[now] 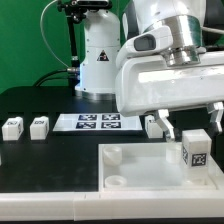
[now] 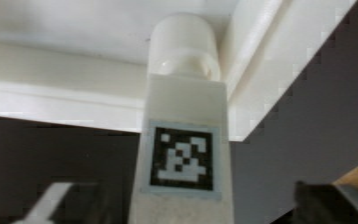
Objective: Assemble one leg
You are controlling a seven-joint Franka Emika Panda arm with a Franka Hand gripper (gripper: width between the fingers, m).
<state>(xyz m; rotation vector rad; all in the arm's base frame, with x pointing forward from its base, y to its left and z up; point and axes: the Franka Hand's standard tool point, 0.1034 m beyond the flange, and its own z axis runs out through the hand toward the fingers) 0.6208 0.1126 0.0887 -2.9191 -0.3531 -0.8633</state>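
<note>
One leg (image 1: pixel 196 147), a white peg with a black-and-white tag, stands upright on the far right part of the large white board (image 1: pixel 140 165). My gripper (image 1: pixel 188 122) hovers just above it, with one finger on each side. In the wrist view the leg (image 2: pixel 186 120) runs up the middle, its rounded end by the board's corner (image 2: pixel 282 70). My gripper (image 2: pixel 190 208) is open, with dark gaps between the leg and both fingers (image 2: pixel 48 205).
Two more legs (image 1: pixel 12 127) (image 1: pixel 39 126) lie on the black table at the exterior view's left. Another (image 1: pixel 153 125) lies beside my finger in that view. The marker board (image 1: pixel 98 122) lies behind the large board. The robot base (image 1: pixel 98 60) stands at the back.
</note>
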